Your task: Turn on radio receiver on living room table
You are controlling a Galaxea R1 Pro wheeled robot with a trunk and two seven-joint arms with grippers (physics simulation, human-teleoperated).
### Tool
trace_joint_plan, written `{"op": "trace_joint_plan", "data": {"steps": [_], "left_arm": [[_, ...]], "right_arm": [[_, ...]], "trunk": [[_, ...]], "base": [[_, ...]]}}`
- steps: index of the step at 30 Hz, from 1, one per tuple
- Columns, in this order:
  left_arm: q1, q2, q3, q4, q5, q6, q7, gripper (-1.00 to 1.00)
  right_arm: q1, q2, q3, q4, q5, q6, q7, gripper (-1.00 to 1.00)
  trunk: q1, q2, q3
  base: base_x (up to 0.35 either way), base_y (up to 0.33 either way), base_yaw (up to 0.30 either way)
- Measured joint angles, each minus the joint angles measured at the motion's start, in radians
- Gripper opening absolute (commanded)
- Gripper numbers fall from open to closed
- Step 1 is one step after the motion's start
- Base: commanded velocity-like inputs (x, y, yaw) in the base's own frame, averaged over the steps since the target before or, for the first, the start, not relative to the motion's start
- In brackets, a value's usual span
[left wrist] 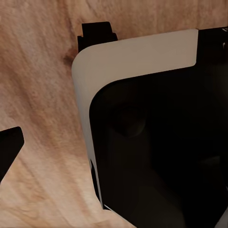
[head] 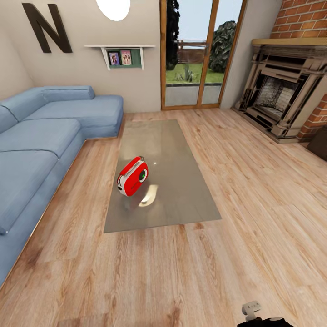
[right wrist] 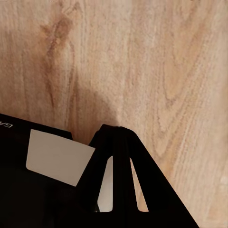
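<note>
The red radio receiver stands tilted on the glossy grey worktop, in its near half and close to the left long edge, dial facing right. It is well apart from a small piece of the robot showing at the lower right of the head view. The right claw hangs over the plank floor with its fingers pressed together, holding nothing. How far the left claw is open cannot be told.
</note>
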Motion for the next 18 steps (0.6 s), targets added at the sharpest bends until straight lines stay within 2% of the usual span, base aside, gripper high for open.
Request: {"op": "trace_joint_plan", "data": {"steps": [18], "left_arm": [[0.0, 0.0, 0.0, 0.0, 0.0, 0.0, 0.0, 1.0]], "right_arm": [[0.0, 0.0, 0.0, 0.001, 0.0, 0.0, 0.0, -1.0]], "trunk": [[0.0, 0.0, 0.027]], "base": [[0.0, 0.0, 0.0]]}}
